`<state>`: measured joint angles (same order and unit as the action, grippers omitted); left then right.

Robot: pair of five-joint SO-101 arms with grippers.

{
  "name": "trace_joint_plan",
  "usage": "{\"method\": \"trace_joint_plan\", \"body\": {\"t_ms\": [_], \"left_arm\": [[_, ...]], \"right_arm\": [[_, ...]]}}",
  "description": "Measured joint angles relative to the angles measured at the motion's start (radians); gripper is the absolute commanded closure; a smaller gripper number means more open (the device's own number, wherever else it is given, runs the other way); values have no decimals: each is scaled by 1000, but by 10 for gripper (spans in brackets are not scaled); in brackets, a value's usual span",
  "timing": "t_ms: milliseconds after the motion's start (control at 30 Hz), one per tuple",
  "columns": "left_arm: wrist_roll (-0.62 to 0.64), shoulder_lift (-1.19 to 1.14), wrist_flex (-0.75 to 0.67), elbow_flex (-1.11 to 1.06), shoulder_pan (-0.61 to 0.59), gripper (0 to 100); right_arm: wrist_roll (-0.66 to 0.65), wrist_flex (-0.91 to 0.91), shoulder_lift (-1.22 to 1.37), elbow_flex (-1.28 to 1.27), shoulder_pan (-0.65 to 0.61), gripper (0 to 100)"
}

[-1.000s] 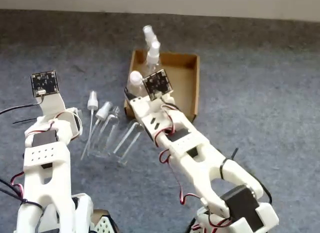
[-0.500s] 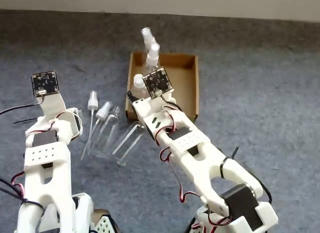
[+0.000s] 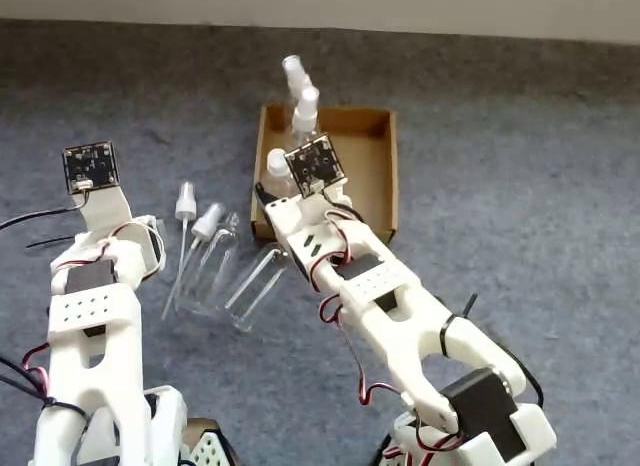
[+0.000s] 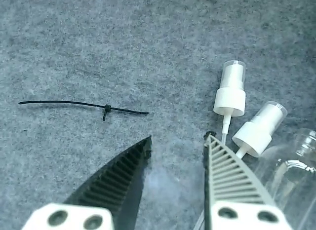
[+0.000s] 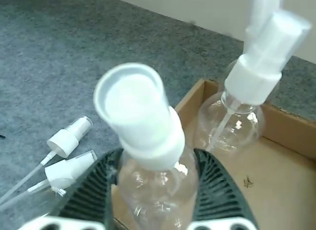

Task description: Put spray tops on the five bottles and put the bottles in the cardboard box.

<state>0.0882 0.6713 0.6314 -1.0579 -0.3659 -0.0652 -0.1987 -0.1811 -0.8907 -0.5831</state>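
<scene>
Fingers [image 5: 217,188] of right gripper [image 5: 158,161] clamp clear white-capped plastic bottle [image 5: 136,109] at nine o'clock inside brown cardboard box [image 5: 289,125]; left gripper [image 4: 178,137] is part open.

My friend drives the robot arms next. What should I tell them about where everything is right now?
Left gripper: open, over the carpet beside two loose spray tops.
Right gripper: shut on a capped bottle at the cardboard box's left wall.
Done: two capped bottles stand in the box; the held one is capped too.
Left: set the held one in, then cap and box the two bare bottles lying on the carpet.
</scene>
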Motion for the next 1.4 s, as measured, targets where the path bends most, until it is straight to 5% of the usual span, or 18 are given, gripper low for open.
{"method": "trace_joint_plan", "body": {"t_ms": [1400], "left_arm": [[0,0,0,0,0,829]], "right_arm": [[0,89,0,78,-18,757]]}}
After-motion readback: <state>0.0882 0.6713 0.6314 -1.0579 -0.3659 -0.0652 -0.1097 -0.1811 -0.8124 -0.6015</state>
